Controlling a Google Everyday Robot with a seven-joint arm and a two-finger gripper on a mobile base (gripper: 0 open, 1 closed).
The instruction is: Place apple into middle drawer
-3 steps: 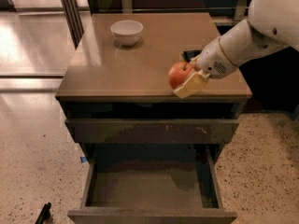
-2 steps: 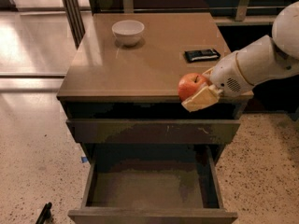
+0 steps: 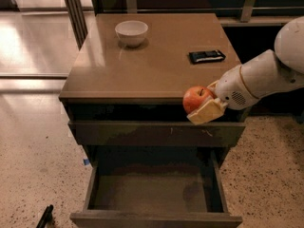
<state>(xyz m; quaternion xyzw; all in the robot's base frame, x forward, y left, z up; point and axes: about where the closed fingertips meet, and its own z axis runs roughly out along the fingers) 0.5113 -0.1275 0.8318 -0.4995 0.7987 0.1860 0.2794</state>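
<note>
since the earlier frames the apple [image 3: 195,99] has travelled off the cabinet top [image 3: 152,70] and now hangs just past its front edge, right of centre in the frame, carried by the gripper [image 3: 204,101]. the two pale fingers [image 3: 207,113] are clamped on the fruit from its right side, one under it and one above.

the middle drawer [image 3: 152,191] stands pulled open at the bottom of the frame, its floor bare, well below the apple. a closed drawer front [image 3: 156,133] with small pale scratches lies between them. a white bowl [image 3: 131,32] and a flat black object [image 3: 206,56] (perhaps a phone, hard to tell) sit on the top.

the apple looks firm, light and smooth-skinned, so it could slip in a loose pinch, and it would likely bruise if dropped. a hold across its widest part, as here, seems right, and it is probably best lowered close to the drawer floor before release.
</note>
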